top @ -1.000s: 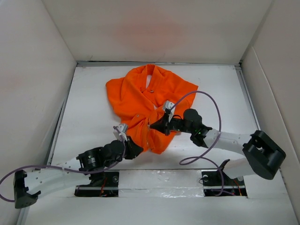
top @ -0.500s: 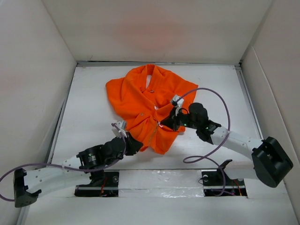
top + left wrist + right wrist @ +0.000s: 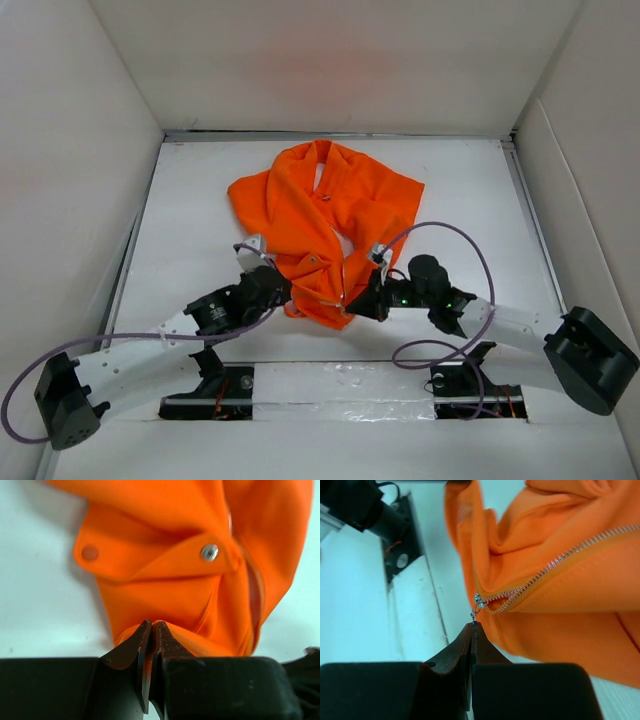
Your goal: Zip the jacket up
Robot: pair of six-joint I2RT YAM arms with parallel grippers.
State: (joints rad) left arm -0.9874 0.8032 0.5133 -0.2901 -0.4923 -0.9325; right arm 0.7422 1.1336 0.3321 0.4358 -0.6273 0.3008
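Top view: jacket (image 3: 325, 215), bright orange, crumpled on the white table (image 3: 180, 200), middle to far part. Collar end toward the far wall, lower hem toward the arm bases. Pale lining visible in the open neck. Thin silvery zipper line down the front, from the neck to the near hem.

Left gripper (image 3: 283, 296): at the near-left corner of the hem. Wrist view: both fingertips pressed together, a fold of orange fabric pinched between them, so closed on the jacket. Just beyond the tips, a fabric flap with a silvery snap (image 3: 209, 553) at its right end and a fabric-coloured round stud (image 3: 90, 553) at its left end. Zipper edge down the right side of that view.

Right gripper (image 3: 358, 303): at the near hem, to the right of the left gripper, near it but apart. Wrist view: fingers closed, tips meeting on the small metal zipper pull (image 3: 476, 611). Slider at the low end of the zipper teeth (image 3: 560, 560), which rise silvery toward the upper right. Small gap with a pinkish inside right at the slider. Whether the teeth farther up are meshed: cannot tell.

Purple cable (image 3: 450, 235) looping over the right arm, another trailing from the left arm. White walls on three sides of the table
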